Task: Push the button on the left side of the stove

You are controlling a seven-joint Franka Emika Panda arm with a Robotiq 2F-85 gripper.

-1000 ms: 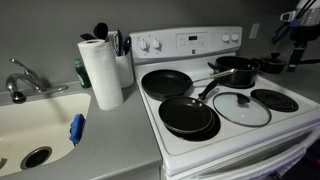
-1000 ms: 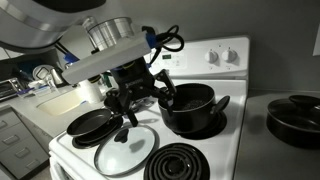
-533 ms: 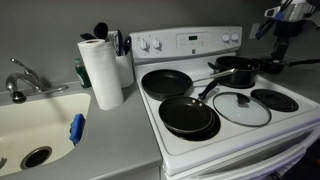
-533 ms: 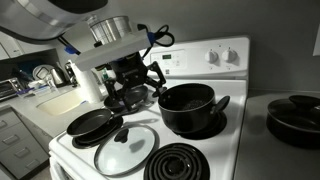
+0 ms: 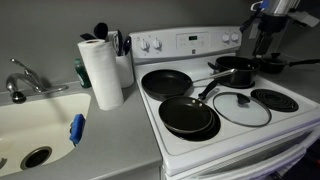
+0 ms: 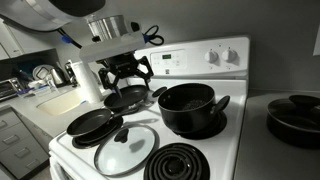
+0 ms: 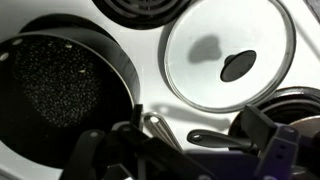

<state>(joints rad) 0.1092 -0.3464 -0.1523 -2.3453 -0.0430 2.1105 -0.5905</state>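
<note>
Grey worktop [image 5: 120, 130] runs beside a pale sink [image 5: 35, 125], and next to it stands the white electric stove [image 5: 240, 135] with a raised back panel. The black gripper [image 6: 126, 78] hangs in the air above the cooking surface, touching nothing, and its fingers look spread apart with nothing between them. In the wrist view, directly under the gripper, I see a deep black pot [image 7: 55, 85] on one side and a round glass lid with a dark knob [image 7: 225, 60] lying flat just beside it. The two black frying pans [image 5: 188, 115] sit on the burners further from the gripper, towards the sink side of the stove. The round white knobs at the left end of the back panel [image 5: 150, 44] are well apart from the gripper, which in this exterior view is up near the other end of the panel. A white paper towel roll [image 5: 100, 72] stands upright on the worktop, beyond those knobs from the gripper.
</note>
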